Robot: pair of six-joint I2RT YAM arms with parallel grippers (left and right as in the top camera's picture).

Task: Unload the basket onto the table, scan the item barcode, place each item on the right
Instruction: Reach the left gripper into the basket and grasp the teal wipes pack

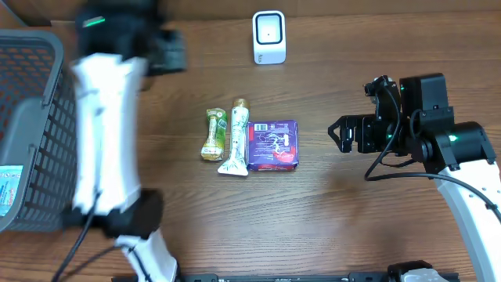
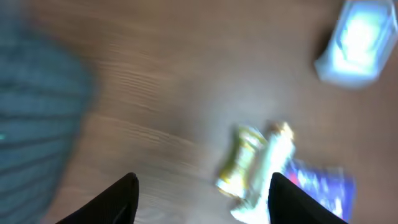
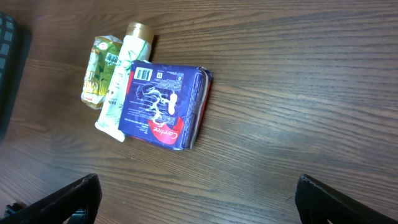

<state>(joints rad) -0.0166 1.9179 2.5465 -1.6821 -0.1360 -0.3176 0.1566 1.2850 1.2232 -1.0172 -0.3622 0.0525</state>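
Flat on the worktop (image 1: 352,227), side by side and touching: yellow-green packet (image 1: 214,134), white tube (image 1: 236,136) with gold cap, purple pack (image 1: 272,144) with barcode (image 3: 143,73) facing up. Upright, well apart behind them: white scanner (image 1: 269,37).

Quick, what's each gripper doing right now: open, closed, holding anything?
Left gripper: open, nothing between its fingers.
Right gripper: wide open, holding nothing.

Glossy plastic packet (image 3: 163,106) on matt wood table (image 3: 298,93).
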